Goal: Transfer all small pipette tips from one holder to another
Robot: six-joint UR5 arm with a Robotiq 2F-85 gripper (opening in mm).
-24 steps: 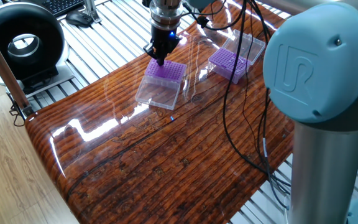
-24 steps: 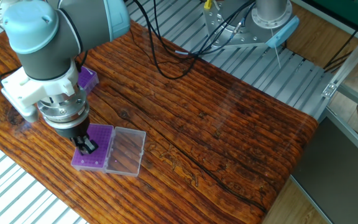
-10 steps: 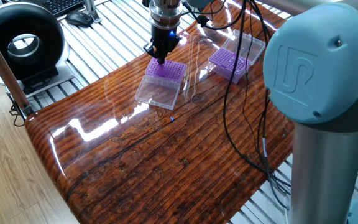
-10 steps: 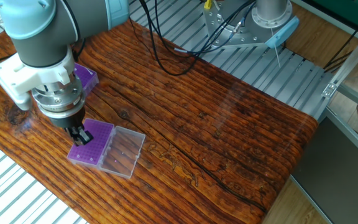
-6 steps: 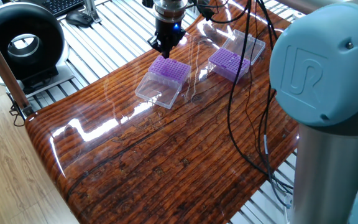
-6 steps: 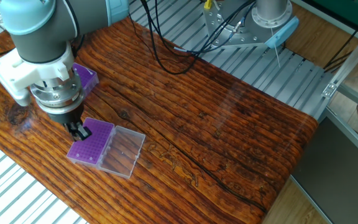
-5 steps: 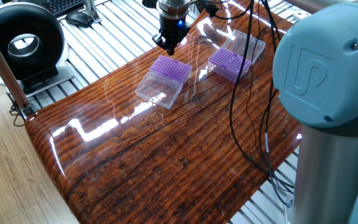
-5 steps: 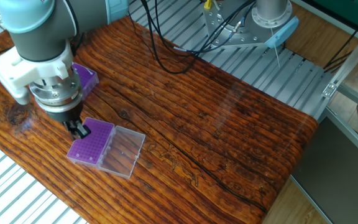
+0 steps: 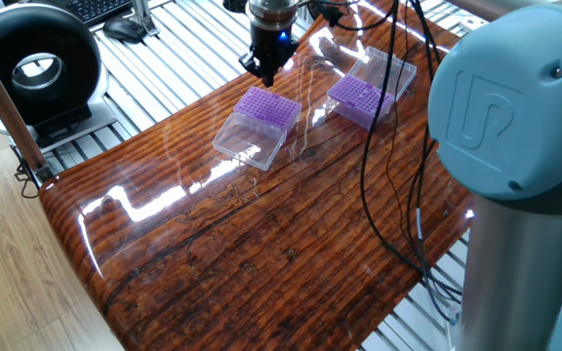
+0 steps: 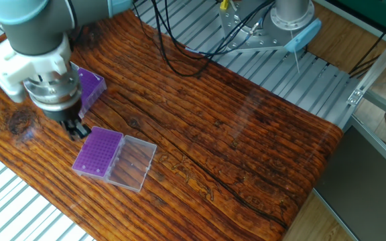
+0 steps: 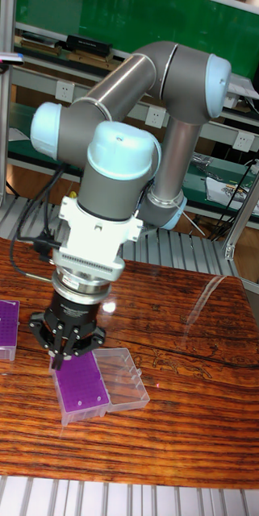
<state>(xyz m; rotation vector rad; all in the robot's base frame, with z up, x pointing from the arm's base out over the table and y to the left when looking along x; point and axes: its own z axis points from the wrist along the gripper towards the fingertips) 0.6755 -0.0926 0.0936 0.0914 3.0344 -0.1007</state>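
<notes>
The desk (image 9: 261, 253) is a glossy slab of dark reddish wood with heavy grain, throwing back streaks of overhead light, and it sits on a ribbed metal base (image 10: 293, 73). A purple tip box (image 10: 98, 152) lies on the desk with its clear lid (image 10: 133, 164) flipped open beside it; the fine dotted grid across its top is empty holes, with just two small pipette tips near one edge. The tool (image 10: 76, 131) hangs just off that box's edge, on the side facing a second purple box (image 10: 87, 86) nearby. Its fingers are closed together, but whether they're pinching anything can't be told from these views. Black cables (image 9: 379, 156) trail over the desk past the second box. Beyond the box with the open lid, off the desk, there's a black ring-shaped device (image 9: 32, 68) and a keyboard (image 9: 100, 10). In the tall fixed view, a green wall (image 11: 250, 32) and workbenches fill the background.
</notes>
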